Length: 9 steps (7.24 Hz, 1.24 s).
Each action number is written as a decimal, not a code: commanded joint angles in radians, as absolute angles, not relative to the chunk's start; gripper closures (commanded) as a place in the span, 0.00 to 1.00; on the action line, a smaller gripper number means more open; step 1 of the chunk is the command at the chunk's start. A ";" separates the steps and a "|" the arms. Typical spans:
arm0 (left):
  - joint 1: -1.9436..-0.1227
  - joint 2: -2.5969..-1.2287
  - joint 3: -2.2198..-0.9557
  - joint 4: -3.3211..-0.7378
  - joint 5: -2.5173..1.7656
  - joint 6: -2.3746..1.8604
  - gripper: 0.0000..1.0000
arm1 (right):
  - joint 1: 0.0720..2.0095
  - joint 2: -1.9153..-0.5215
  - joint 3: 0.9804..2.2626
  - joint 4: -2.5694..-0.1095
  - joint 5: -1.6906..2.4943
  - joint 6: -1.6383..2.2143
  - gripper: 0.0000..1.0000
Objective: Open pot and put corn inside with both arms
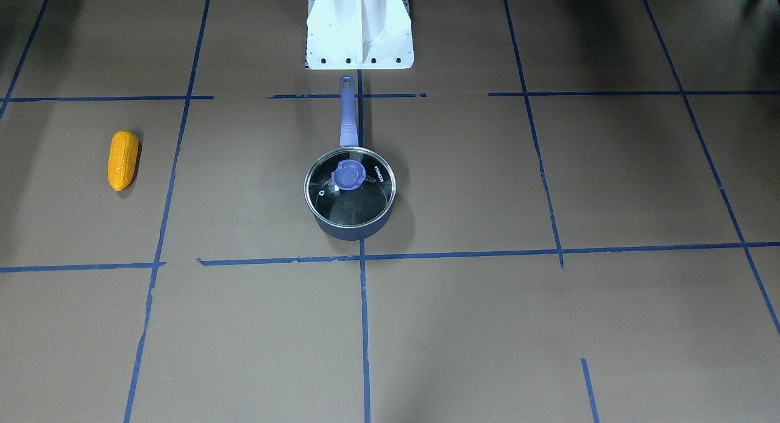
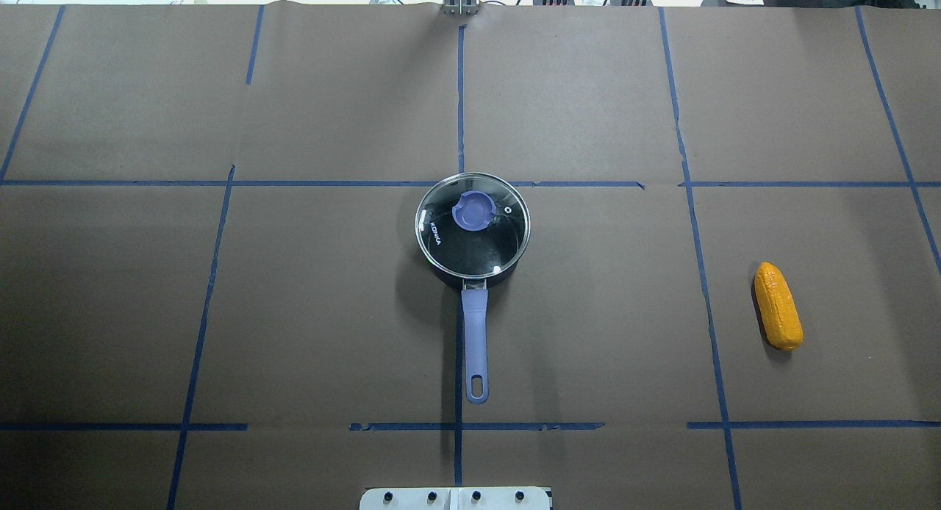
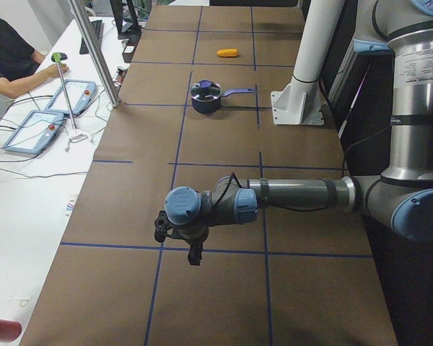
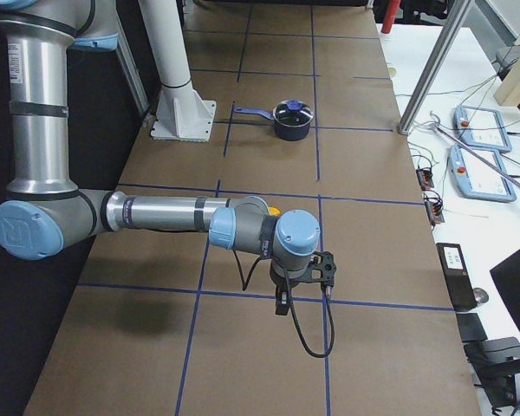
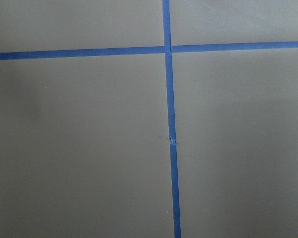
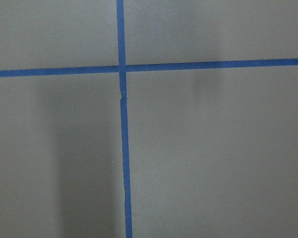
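The pot [image 2: 470, 280] stands at the table's middle, closed by a round glass lid [image 2: 472, 234] with a purple knob [image 2: 474, 210]. Its long purple handle [image 2: 476, 333] points toward the robot's base. It also shows in the front view [image 1: 350, 231]. The corn [image 2: 778, 306] lies alone on the robot's right side, far from the pot, and shows in the front view [image 1: 122, 160]. My left gripper [image 3: 179, 241] hangs over bare table far to the left; my right gripper [image 4: 303, 277] hangs far to the right. I cannot tell whether either is open or shut.
The white base pedestal [image 1: 359, 27] stands just behind the pot's handle. Blue tape lines [image 2: 459, 113] cross the brown table. An operator [image 3: 11, 61] and control tablets [image 3: 36, 130] are at the side bench, beyond the table's far edge.
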State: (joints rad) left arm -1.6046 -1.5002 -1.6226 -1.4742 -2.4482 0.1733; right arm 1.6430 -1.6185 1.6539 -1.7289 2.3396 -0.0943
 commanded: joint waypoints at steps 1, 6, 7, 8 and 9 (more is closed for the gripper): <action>-1.605 -1.503 -1.621 -1.474 -2.448 0.175 0.00 | 1.635 -1.614 1.654 -1.729 2.339 -0.095 0.00; -1.605 -1.509 -1.623 -1.476 -2.448 0.179 0.00 | 1.634 -1.612 1.655 -1.729 2.339 -0.086 0.00; -1.605 -1.512 -1.632 -1.476 -2.448 0.178 0.00 | 1.634 -1.611 1.655 -1.729 2.339 -0.084 0.00; -1.605 -1.517 -1.663 -1.473 -2.442 0.172 0.00 | 1.634 -1.606 1.655 -1.729 2.341 -0.083 0.00; -1.602 -1.520 -1.693 -1.464 -2.438 0.169 0.00 | 1.631 -1.606 1.657 -1.727 2.341 -0.083 0.00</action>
State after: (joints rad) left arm -1.6037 -1.5160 -1.6596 -1.4713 -2.4430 0.1731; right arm 1.6325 -1.6078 1.6557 -1.7284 2.3403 -0.0836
